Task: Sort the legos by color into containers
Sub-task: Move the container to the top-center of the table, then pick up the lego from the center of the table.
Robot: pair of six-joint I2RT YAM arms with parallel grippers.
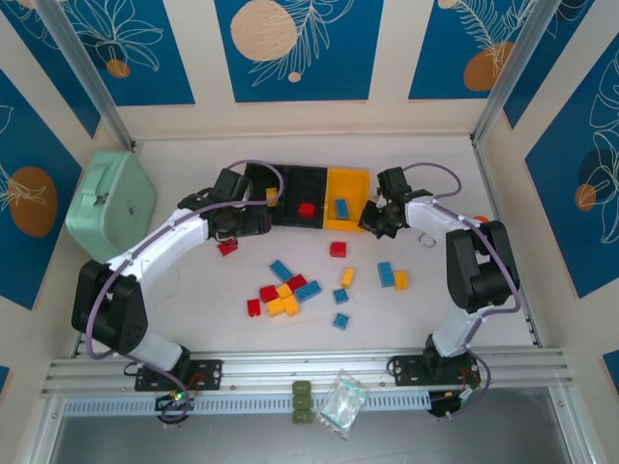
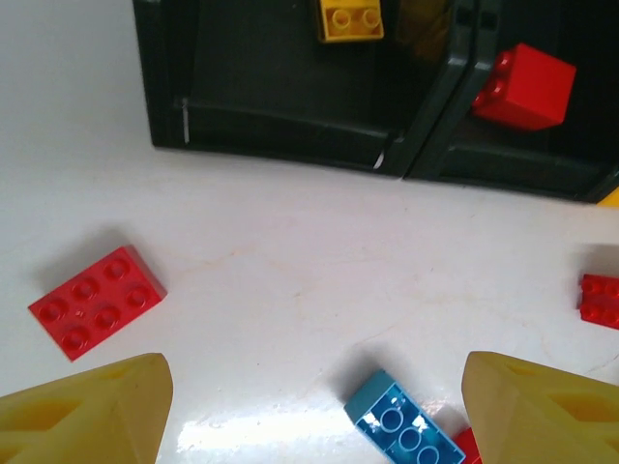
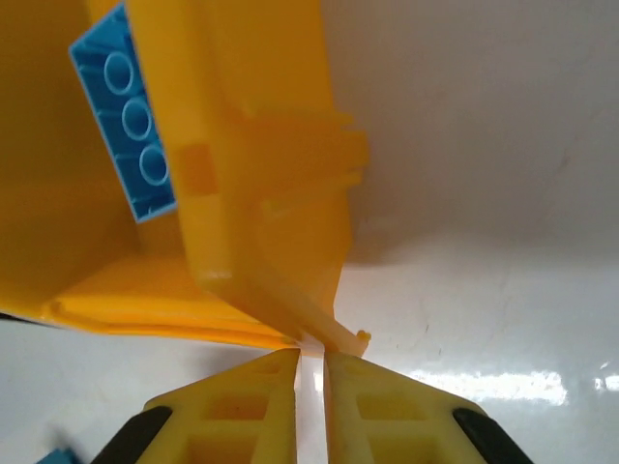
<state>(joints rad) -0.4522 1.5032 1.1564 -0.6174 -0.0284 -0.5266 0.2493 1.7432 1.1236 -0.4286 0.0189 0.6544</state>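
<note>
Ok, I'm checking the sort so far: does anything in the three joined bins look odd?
One oddity: the yellow-orange plastic bin holds a blue studded brick, underside up, while the yellow studded brick sits in a black plastic bin.

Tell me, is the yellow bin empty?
Not empty. One blue brick lies inside the yellow bin; the right wrist view shows it against the bin's inner wall too.

A bare strip of table (image 1: 290,246) runs between the black bins (image 1: 295,172) and the legos (image 1: 286,292); two red bricks lie in it, and the left arm (image 1: 164,242) arches over its left end. The mint-green case (image 1: 108,205) blocks the far left corner; the right gripper (image 1: 372,220), fingers together, crowds the near right corner of the yellow bin (image 1: 350,175).
</note>
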